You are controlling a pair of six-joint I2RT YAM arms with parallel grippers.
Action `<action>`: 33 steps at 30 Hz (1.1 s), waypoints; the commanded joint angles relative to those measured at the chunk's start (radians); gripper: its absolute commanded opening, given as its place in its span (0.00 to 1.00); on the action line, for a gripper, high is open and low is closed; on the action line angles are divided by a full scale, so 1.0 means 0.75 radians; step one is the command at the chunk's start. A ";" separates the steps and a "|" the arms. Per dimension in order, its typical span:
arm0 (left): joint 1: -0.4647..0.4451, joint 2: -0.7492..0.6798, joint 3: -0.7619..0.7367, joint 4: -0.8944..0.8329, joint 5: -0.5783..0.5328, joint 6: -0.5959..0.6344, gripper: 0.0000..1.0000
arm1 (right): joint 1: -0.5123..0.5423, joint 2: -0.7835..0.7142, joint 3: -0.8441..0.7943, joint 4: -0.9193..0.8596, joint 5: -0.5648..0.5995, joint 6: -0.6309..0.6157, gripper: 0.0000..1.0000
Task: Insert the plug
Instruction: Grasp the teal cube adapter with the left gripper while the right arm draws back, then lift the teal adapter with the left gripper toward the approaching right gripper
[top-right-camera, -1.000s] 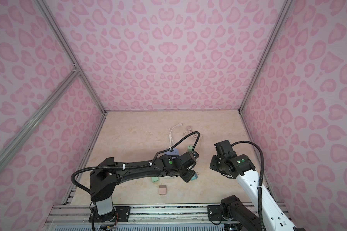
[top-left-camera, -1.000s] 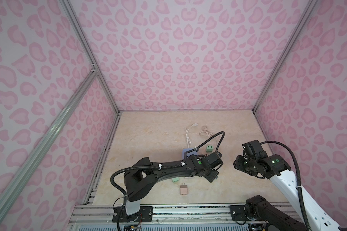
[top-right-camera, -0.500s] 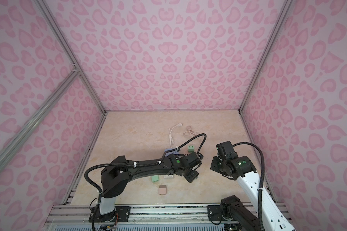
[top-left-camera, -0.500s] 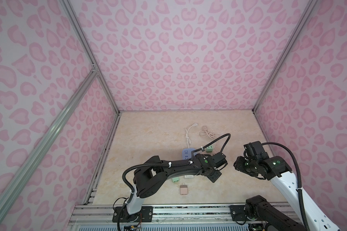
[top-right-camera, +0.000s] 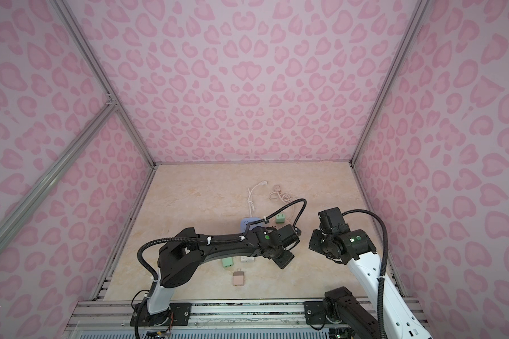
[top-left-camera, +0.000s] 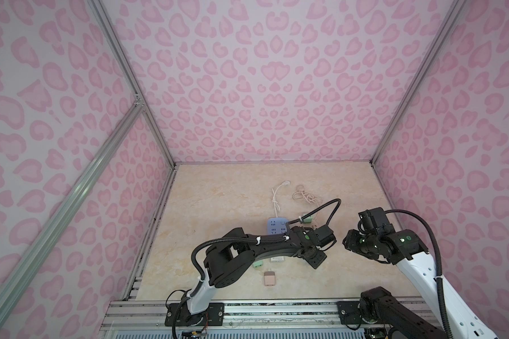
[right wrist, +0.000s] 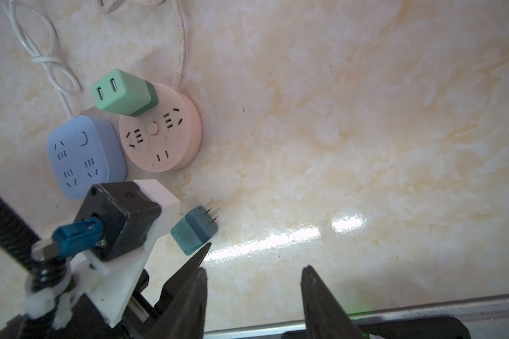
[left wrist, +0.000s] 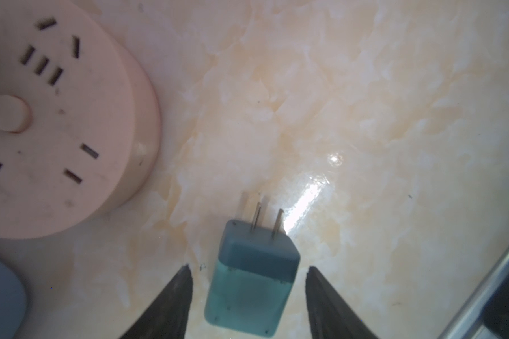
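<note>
Because its prongs must stay free for the socket (left wrist: 56,117), the left gripper (left wrist: 247,267) straddles the plug (left wrist: 247,293), jaws parted, not yet gripping; the right gripper (right wrist: 254,270) waits open and empty.

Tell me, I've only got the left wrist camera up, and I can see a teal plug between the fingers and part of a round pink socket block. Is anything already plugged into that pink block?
Observer: Yes. The right wrist view shows a green adapter standing in the round pink socket block, near where its cord leaves.
Operator: And the blue corner at the edge of my picture?
Observer: That is a blue square power strip, close beside the pink block, with nothing plugged into it.
Operator: Where is the other arm?
Observer: The right gripper is open and empty. It hovers near the teal plug without touching it.
</note>
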 commanded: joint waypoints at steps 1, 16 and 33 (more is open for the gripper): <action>0.004 0.034 0.029 -0.015 -0.017 -0.018 0.63 | -0.004 -0.002 -0.014 0.013 -0.014 -0.013 0.51; 0.037 0.073 0.009 0.013 0.003 -0.126 0.47 | -0.015 -0.025 -0.062 0.051 -0.044 -0.029 0.51; 0.273 -0.409 -0.062 -0.072 0.148 -0.944 0.02 | -0.012 -0.196 -0.133 0.466 -0.358 -0.004 0.47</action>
